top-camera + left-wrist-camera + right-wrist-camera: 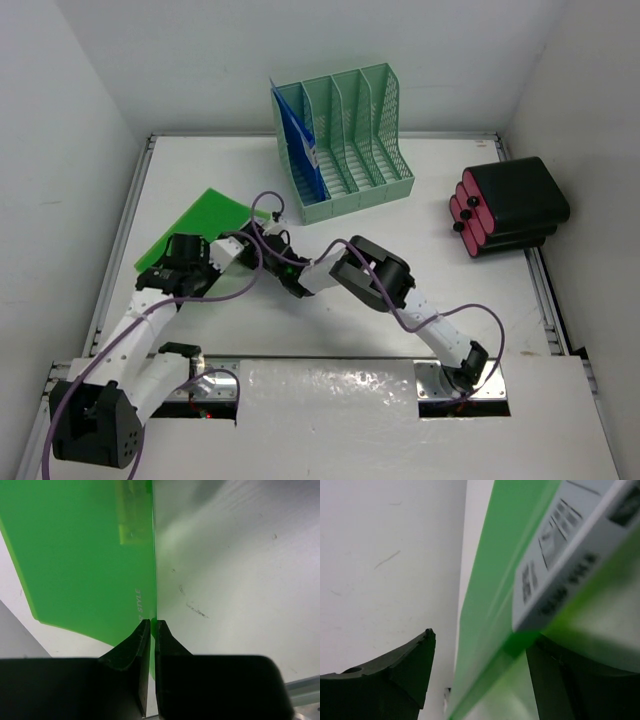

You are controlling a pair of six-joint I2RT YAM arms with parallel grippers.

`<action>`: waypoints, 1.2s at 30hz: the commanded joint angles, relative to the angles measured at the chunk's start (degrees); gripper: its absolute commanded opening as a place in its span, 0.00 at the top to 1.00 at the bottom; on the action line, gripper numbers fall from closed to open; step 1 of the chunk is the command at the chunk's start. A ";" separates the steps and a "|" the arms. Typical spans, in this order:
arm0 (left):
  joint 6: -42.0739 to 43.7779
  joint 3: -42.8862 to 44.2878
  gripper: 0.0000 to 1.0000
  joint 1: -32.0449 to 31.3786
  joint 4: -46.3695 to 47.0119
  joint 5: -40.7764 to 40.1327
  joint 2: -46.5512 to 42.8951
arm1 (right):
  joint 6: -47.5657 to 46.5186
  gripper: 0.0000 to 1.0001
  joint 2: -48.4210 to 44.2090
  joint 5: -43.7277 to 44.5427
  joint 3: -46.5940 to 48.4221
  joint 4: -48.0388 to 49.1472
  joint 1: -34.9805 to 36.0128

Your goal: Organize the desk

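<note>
White walls are enclosing the surface before my bases. Far-edge rack is holding a blue folder, leftmost slot. My left tool is pinching the green folder; my right tool is gaping around it.

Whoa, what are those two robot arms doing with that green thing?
They are tidying the desk. The left gripper is pinched shut on the edge of a green folder. The right gripper is open, with one finger on each side of the same folder. A blue folder already stands in the leftmost slot of the mint-green file rack behind them.
</note>
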 commanded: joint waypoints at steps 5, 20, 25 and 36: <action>2.87 0.88 1.00 0.48 -3.05 3.61 -1.63 | 7.50 0.63 5.34 4.09 8.22 -5.99 -0.17; -6.26 29.34 0.03 3.29 -21.51 3.26 -5.23 | -26.58 1.00 -20.30 -1.27 -15.32 1.56 -0.26; -13.11 35.68 0.01 3.56 -17.74 -1.74 -5.06 | -41.76 1.00 -33.84 -8.28 -25.60 -2.20 -0.17; -17.60 30.77 0.00 3.74 -5.52 -5.87 -2.43 | -66.91 1.00 -73.10 -12.18 -34.41 -45.15 -0.26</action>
